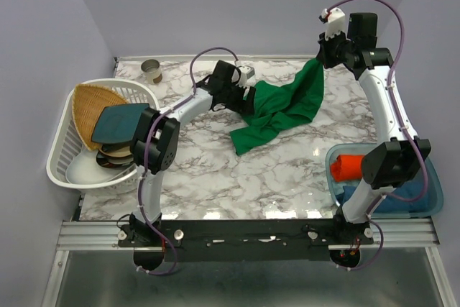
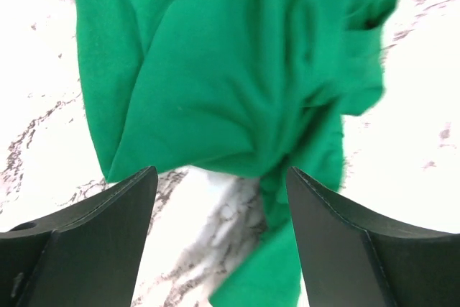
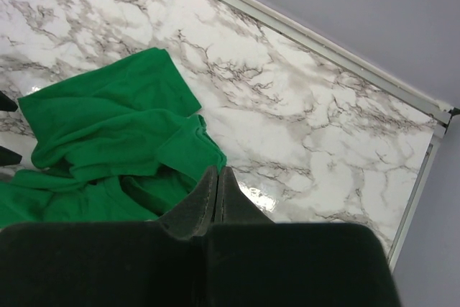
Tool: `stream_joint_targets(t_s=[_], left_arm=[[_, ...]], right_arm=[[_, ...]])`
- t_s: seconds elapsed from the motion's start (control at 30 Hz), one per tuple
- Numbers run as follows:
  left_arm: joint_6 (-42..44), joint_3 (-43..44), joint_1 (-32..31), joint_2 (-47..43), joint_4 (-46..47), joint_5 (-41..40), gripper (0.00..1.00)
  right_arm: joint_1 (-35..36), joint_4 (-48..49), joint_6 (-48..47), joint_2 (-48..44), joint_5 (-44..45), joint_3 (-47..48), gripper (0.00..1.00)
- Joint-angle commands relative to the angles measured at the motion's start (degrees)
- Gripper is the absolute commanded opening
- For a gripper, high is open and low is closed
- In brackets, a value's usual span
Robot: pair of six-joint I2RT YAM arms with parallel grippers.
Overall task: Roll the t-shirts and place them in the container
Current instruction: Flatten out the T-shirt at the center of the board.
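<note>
A bright green t-shirt (image 1: 284,109) lies crumpled at the back middle of the marble table. My right gripper (image 1: 321,57) is shut on its far right corner and holds that corner up off the table. In the right wrist view the fingers (image 3: 218,172) are pressed together at the shirt's edge (image 3: 108,127). My left gripper (image 1: 248,98) is open at the shirt's left edge. In the left wrist view its gap (image 2: 221,172) is over marble, with green cloth (image 2: 230,70) ahead and along the right finger. An orange-red roll (image 1: 350,167) and a blue roll (image 1: 402,190) lie in the blue bin (image 1: 435,203).
A white basket (image 1: 57,156) at the left holds a wicker tray (image 1: 90,104), a dark teal square plate (image 1: 118,124) and other plates. A small cup (image 1: 152,71) stands at the back left. The blue bin sits at the front right beside the right arm.
</note>
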Motion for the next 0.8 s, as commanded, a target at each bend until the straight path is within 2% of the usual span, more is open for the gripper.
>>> stream_joint_targets(t_s=[0.0, 0.17, 0.33, 0.57, 0.63, 0.73, 0.77], left_arm=[[-1.79, -0.88, -0.71, -4.34, 0.46, 3.10, 0.81], [-1.09, -0.96, -2.55, -4.26, -0.07, 4.16, 0.81], [-1.17, 0.44, -3.70, -1.89, 0.63, 0.91, 0.79], [-0.21, 5.27, -3.70, 3.91, 0.11, 0.90, 0.61], [0.06, 6.24, -3.70, 4.71, -0.07, 0.38, 0.60], [0.84, 6.95, -3.70, 5.41, -0.07, 0.11, 0.52], [1.20, 7.12, -3.70, 5.41, -0.24, 0.02, 0.44]], right_arm=[[-0.12, 0.06, 1.03, 0.94, -1.81, 0.15, 0.00], [-0.04, -0.03, 1.03, 1.20, -2.16, 0.06, 0.00], [-0.03, -0.02, 0.94, 1.46, -1.81, 0.23, 0.00], [-0.12, -0.11, 0.41, 0.67, -1.54, -1.26, 0.00], [-0.12, -0.11, 0.41, 0.59, -1.37, -1.52, 0.00], [-0.12, -0.03, 0.24, 0.50, -1.28, -1.52, 0.01], [-0.04, -0.02, 0.15, 0.50, -1.28, -1.52, 0.00]])
